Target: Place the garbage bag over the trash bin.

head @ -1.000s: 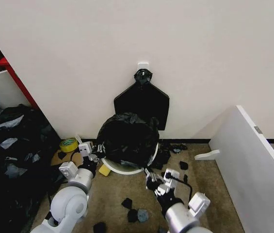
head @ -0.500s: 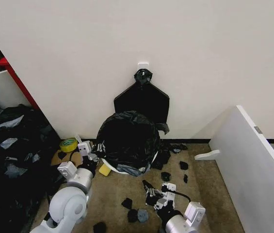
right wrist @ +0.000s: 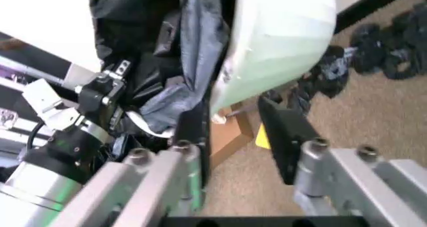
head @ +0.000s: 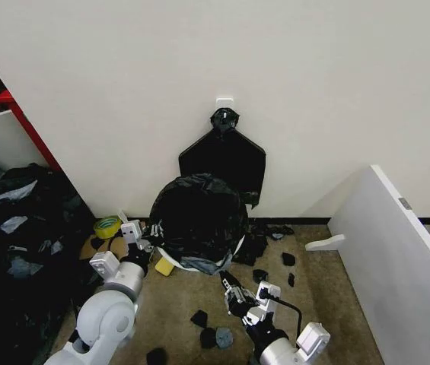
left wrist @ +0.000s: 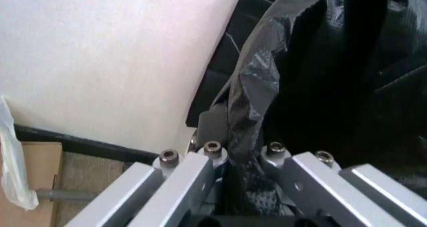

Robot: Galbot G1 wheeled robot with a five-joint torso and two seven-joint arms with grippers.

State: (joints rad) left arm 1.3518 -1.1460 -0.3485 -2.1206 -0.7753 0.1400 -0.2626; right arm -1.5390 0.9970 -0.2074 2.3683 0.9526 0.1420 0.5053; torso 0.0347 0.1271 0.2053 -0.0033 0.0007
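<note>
- You can see the big, thin, shiny black plastic garbage bag (head: pixel 198 217) already sitting on the round white plastic trash bin (head: pixel 170 259), which stands on the floor by the wall.
- From the head view the bag covers most of the bin's top. A little white rim shows at the low front edge, so I think the job is mostly done but not finished.
- In the right wrist view the bin's white side (right wrist: pixel 277 47) is bare, and the bag's edge (right wrist: pixel 193 52) hangs loose and wrinkled next to it. It looks like the bag needs pulling down on this front side.
- Your left end effector (head: pixel 140 237) is at the bin's left side, touching the bag.
- In the left wrist view its fingers (left wrist: pixel 213 129) are squeezed close on a bunched fold of the black bag (left wrist: pixel 250 102). So the left one is holding the bag's edge.
- Your right end effector (head: pixel 230 290) is up at about the height of the bin's rim, in front of the bin and apart from it.
- In the right wrist view its two fingers (right wrist: pixel 287 134) stand slightly apart with nothing between them. The bin and the loose bag edge lie just ahead of them.
- Behind the bin a flat black bundle of bags (head: pixel 224 158) hangs on the wall. It is not the bag you are working with.
- Small black plastic scraps (head: pixel 208 328) lie on the floor near the right arm. A yellow tape roll (head: pixel 108 226) lies left of the bin.
</note>
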